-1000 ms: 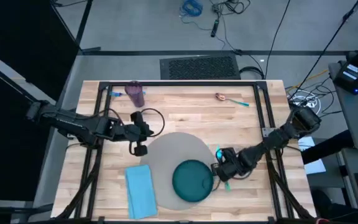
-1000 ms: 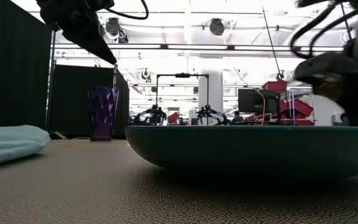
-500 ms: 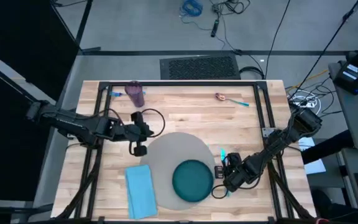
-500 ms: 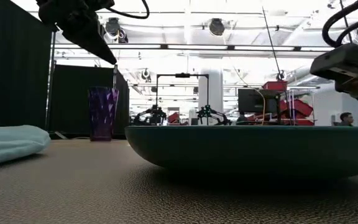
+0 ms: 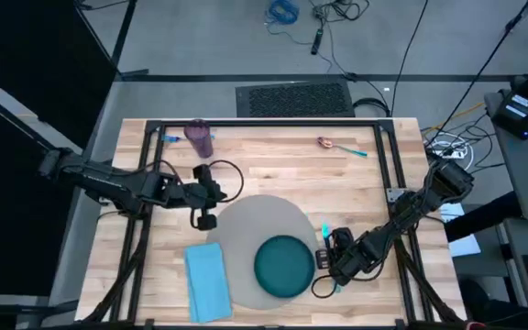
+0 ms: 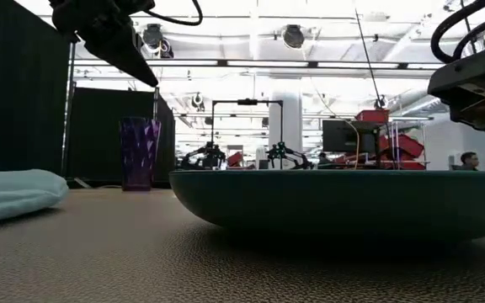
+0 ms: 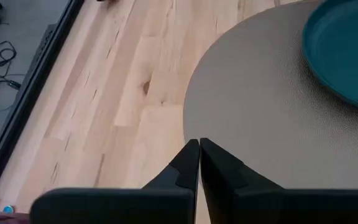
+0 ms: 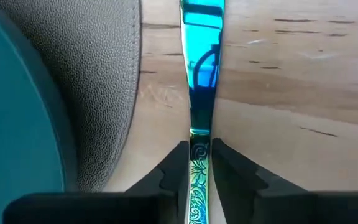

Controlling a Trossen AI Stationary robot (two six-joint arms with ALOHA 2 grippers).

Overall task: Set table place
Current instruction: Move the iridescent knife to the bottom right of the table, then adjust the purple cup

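While gripping cutlery, right arm barely shifted.

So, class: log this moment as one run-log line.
left end effector: shut, idle over placemat edge | right end effector: shut on utensil, beside plate | napkin: left of plate

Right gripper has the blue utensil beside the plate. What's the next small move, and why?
Probably open the right gripper and lift away. The iridescent blue utensil it pinches lies along the bare table just off the grey placemat, beside the teal plate, seemingly where it belongs. The left gripper waits shut at the placemat's far edge.
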